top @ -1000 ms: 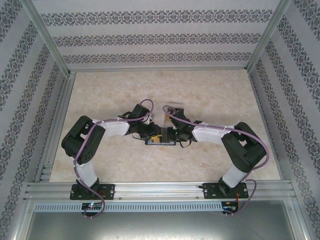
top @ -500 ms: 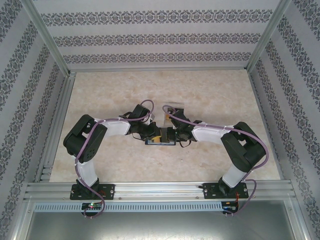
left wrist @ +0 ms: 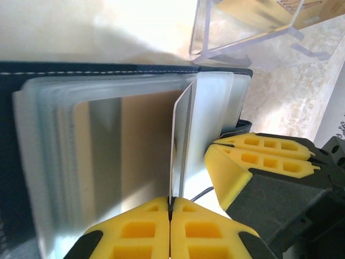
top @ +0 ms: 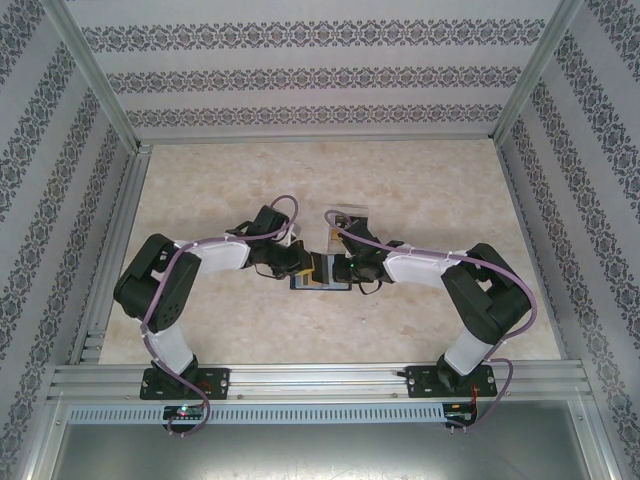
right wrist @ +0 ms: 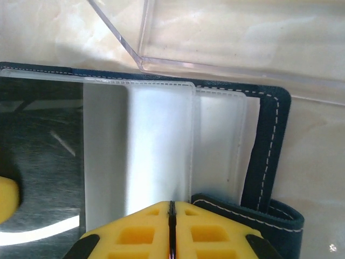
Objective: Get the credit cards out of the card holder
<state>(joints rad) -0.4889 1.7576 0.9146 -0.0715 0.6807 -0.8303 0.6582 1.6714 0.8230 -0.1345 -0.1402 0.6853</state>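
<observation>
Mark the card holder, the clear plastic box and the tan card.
card holder (right wrist: pixel 272 140): right wrist view, on its stitched navy edge.
clear plastic box (right wrist: pixel 242 43): right wrist view, on its transparent panel.
tan card (left wrist: pixel 145 145): left wrist view, on its flat face.

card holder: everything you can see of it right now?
The card holder lies open on the table, cover down: dark navy, leather-like, white stitching round the edge, a closing tab at one corner. Inside is a fan of frosted plastic sleeves; one shows a tan card. The left tool is shut on one thin leaf, stood on edge; the right tool is slightly open at another sleeve's edge. A clear plastic box sits close along its far side; contact unclear.
</observation>
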